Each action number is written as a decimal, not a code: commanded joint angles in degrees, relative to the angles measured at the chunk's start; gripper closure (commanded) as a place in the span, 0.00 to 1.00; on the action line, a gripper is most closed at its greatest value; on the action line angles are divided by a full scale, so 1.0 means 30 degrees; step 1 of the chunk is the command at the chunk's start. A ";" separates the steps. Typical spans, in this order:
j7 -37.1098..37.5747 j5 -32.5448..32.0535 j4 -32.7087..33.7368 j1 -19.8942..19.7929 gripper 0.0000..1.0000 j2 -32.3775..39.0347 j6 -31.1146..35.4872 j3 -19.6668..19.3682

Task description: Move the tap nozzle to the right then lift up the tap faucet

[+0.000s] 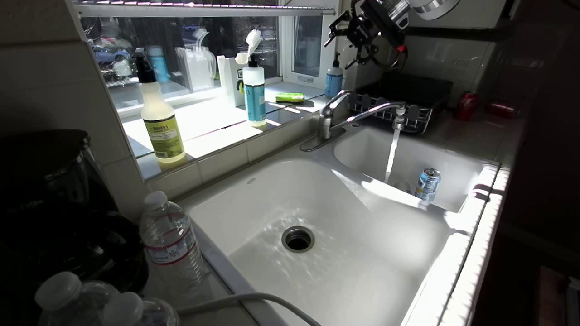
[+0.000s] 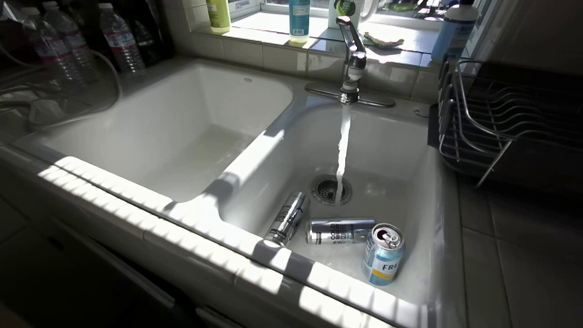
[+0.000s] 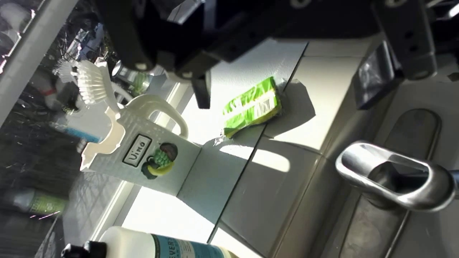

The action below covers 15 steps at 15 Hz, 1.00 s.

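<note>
Hard sunlight breaks across the tiled sill [image 1: 204, 131] you see below the white-framed window [image 1: 176, 36], bright patches giving way to shadow above a low tiled backsplash [image 1: 222, 166], while a white rail [image 1: 204, 11] runs along the window's top. More light strikes the divider [image 2: 253, 155] of your white double-basin sink [image 1: 394, 235], and stripes of sun and shade bar the tiled front ledge [image 2: 196, 243] in both exterior views. Beside the window, your tiled wall [image 1: 45, 99] stands in shade, the tiled countertop [image 2: 537, 269] lies dim, and the room [image 1: 539, 217] beyond the ledge is too dark to read.
</note>
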 commanded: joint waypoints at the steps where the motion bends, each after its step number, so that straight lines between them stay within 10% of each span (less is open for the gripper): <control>1: 0.0551 -0.2589 0.1171 0.0157 0.00 -0.0459 -0.2086 -0.0180; 15: -0.6243 -1.0133 0.0247 0.0460 0.00 -0.3378 -0.9423 0.0180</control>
